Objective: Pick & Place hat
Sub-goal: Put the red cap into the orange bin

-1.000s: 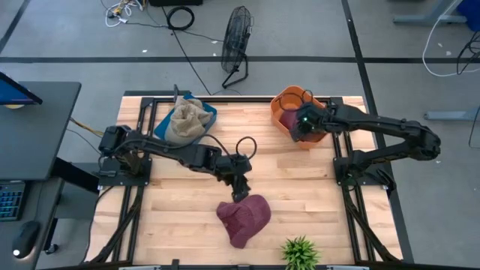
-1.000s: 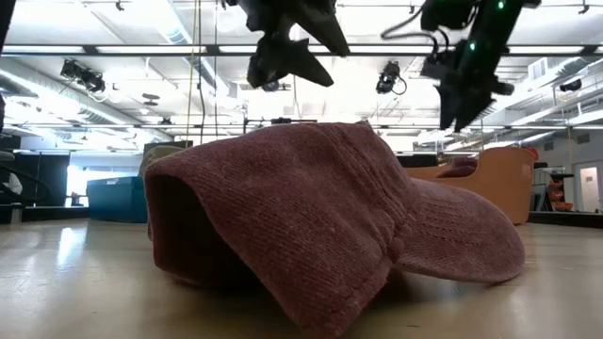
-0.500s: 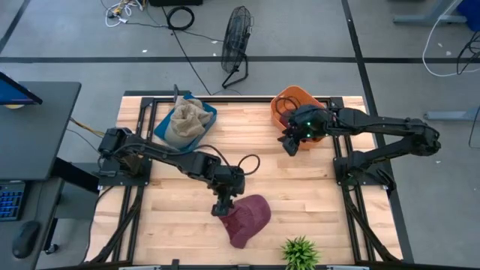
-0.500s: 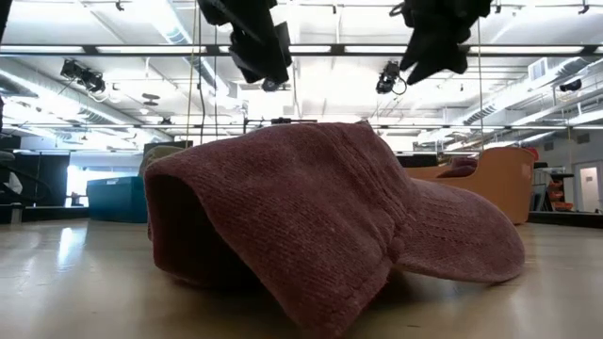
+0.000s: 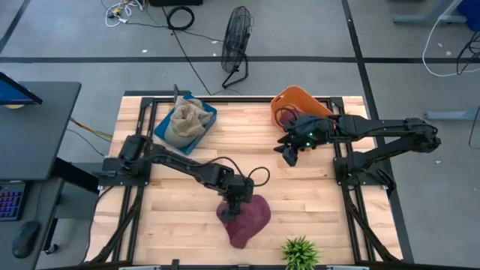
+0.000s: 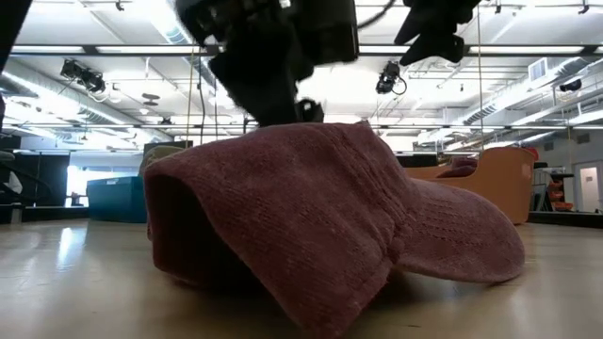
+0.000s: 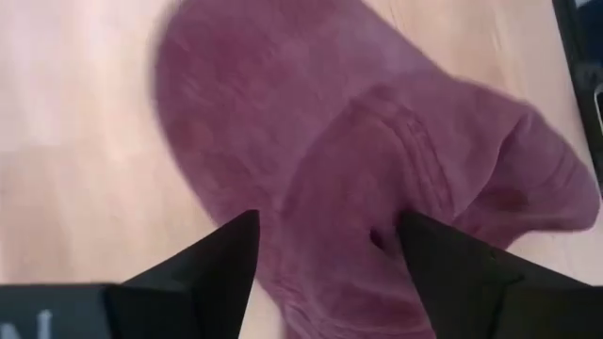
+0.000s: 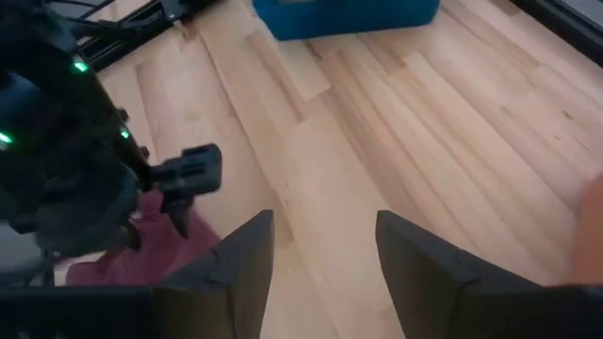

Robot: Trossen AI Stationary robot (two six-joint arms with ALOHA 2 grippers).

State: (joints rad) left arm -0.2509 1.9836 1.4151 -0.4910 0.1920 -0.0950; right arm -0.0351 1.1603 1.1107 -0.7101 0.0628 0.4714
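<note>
A maroon knit hat lies on the wooden table near its near edge; it fills the low view, resting on its brim and folded side. My left gripper is down on the hat's far-left part, open, its two fingers standing either side of a raised fold of the crown; in the low view it sits right at the hat's top. My right gripper hovers open over bare wood, near the orange bin and high in the low view. My left gripper comes at the hat from above, pointing down, its open fingers straddling a raised fold of the crown. I cannot tell whether the fingers touch the cloth. The hat lies flat on the table.
An orange bin stands at the far right of the table and a blue bin holding beige cloth at the far left. A small green plant stands at the near edge, right of the hat. Bare wood lies between the two arms.
My left gripper has moved toward the near edge and down, from above the table beyond the hat onto the hat's top. My right gripper has drawn away from the orange bin toward the table's middle and near side. The hat has stayed put.
</note>
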